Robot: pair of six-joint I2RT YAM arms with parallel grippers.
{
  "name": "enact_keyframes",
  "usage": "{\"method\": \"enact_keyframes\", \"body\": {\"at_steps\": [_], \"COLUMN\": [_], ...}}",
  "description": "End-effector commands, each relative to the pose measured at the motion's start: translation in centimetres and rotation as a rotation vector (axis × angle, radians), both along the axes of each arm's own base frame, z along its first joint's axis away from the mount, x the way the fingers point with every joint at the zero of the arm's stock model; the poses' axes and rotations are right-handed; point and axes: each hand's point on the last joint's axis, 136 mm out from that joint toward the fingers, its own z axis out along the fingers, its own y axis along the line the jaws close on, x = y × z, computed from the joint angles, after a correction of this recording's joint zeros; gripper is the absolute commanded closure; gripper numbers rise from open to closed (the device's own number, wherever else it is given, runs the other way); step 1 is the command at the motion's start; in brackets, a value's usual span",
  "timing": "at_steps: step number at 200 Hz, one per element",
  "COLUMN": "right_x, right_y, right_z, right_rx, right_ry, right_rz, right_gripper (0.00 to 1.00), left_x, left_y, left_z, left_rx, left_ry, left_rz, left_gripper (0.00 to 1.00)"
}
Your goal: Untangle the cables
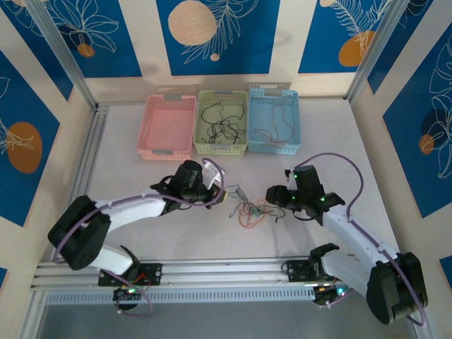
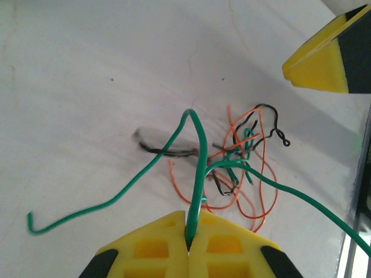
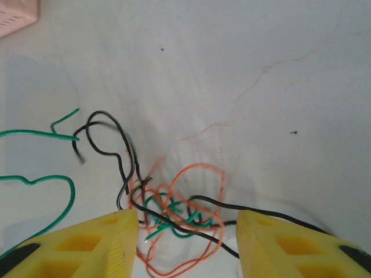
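Note:
A knot of thin orange, green and black cables [image 1: 251, 210] lies on the white table between my two grippers. My left gripper [image 2: 189, 240] is shut on a green cable [image 2: 200, 168], which arches up from the knot [image 2: 246, 156] into its yellow fingertips. That gripper [image 1: 220, 194] sits just left of the knot. My right gripper [image 3: 188, 231] is open, its yellow fingers either side of the knot [image 3: 179, 214], low over it. A black cable [image 3: 116, 145] loops away to the left. From above, the right gripper [image 1: 272, 194] is just right of the knot.
Three baskets stand in a row at the back: pink [image 1: 169, 99], pale green [image 1: 222, 92] holding black cables [image 1: 220, 127], and blue [image 1: 273, 92] holding thin orange cables [image 1: 275, 131]. A finger of the right gripper [image 2: 324, 63] juts in at the left wrist view's upper right.

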Motion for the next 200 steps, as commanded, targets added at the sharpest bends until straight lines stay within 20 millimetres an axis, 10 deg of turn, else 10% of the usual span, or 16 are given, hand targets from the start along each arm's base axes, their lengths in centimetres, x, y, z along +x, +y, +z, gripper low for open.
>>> {"method": "enact_keyframes", "body": {"at_steps": [1, 93, 200], "right_x": [-1.2, -1.0, -1.8], "right_y": [0.6, 2.2, 12.0], "right_z": [0.5, -1.8, 5.9], "right_rx": [0.034, -0.035, 0.115], "right_ry": [0.044, 0.093, -0.445], "right_rz": [0.018, 0.09, 0.561], "right_gripper": [0.49, 0.48, 0.31], "left_x": [-1.0, -3.0, -5.7], "left_y": [1.3, 3.6, 3.3], "left_z": [0.5, 8.5, 14.0], "left_rx": [0.03, -0.03, -0.217], "left_ry": [0.013, -0.054, -0.016], "left_rz": [0.028, 0.048, -0.008], "left_gripper": [1.0, 1.0, 1.0]}}
